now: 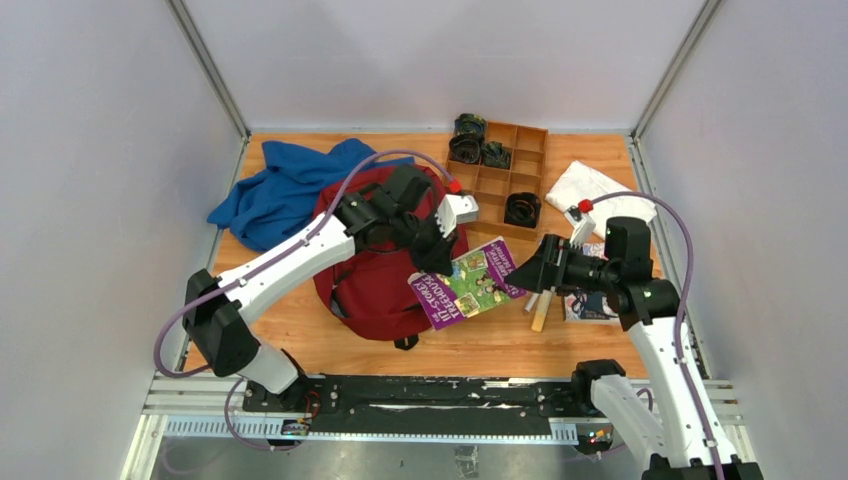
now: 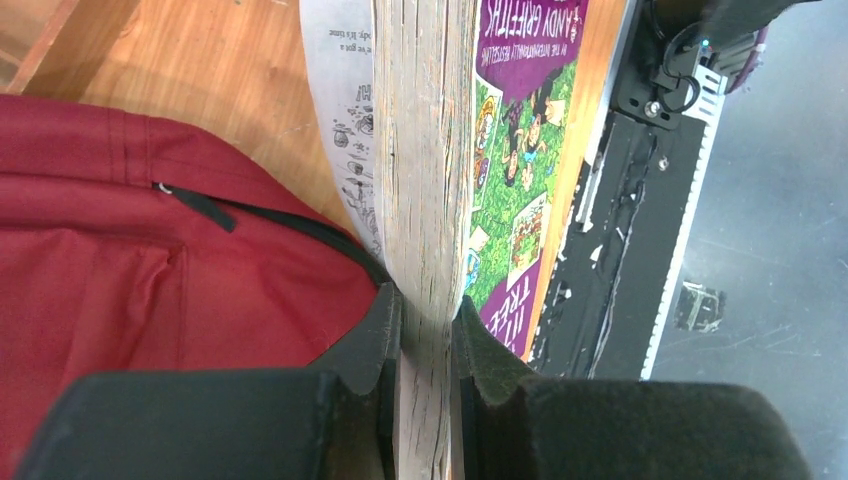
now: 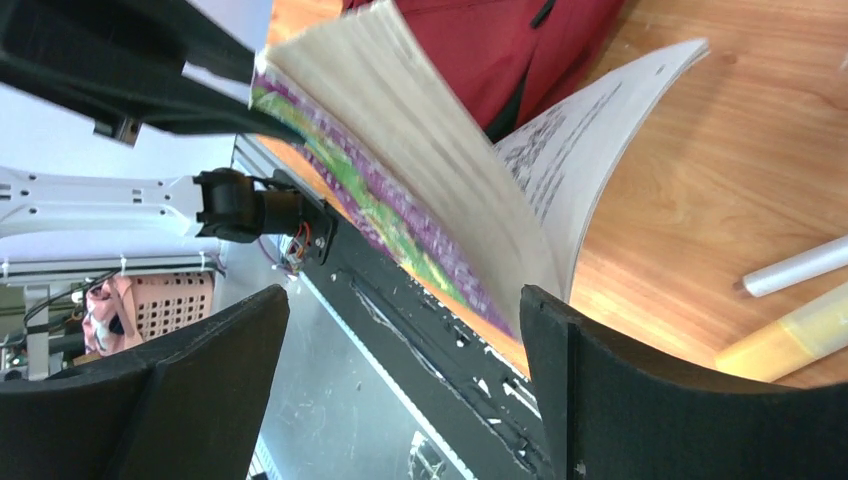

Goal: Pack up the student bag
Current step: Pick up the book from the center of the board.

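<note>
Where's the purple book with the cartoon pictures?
In the top view, the purple book is near the middle of the table. The left end effector pinches it, between the dark red student bag and the open right end effector.

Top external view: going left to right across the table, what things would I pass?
Blue garment → student bag → purple book → yellow marker → white cloth. The wooden organizer spans the same stretch as the book, so it is left out.
</note>
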